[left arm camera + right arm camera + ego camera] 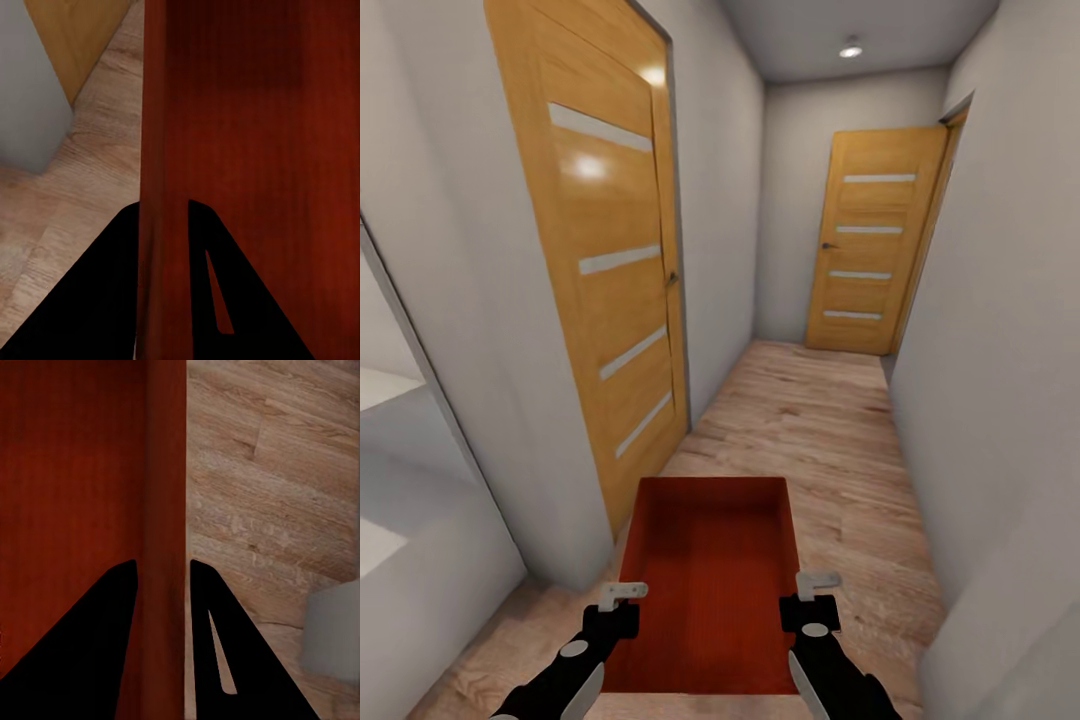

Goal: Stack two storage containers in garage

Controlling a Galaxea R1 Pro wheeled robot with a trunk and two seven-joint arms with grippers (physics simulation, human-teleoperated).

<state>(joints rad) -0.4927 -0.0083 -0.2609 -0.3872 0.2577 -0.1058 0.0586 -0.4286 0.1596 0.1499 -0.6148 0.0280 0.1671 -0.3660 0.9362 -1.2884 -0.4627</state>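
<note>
The storage container (pixel 705 580) runs lengthwise ahead, down the corridor. The left claw (pixel 622 598) pinches its left wall, the right claw (pixel 815 588) its right wall.

Orange-red lidless storage container (pixel 710 580) held level above light wood-plank floor (pixel 830 430).

Both claws (pixel 622 598) (pixel 818 588) clamped, arms forward

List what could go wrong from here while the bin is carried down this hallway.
1. The storage container is held only by its two long walls: the left tool pinches one, the right tool the other. If either grip slips, it could tilt or drop onto the wood-plank floor.
2. The corridor is narrow. The wall corner beside the near door lies close to the container's left side, so a turn might clip it.
</note>
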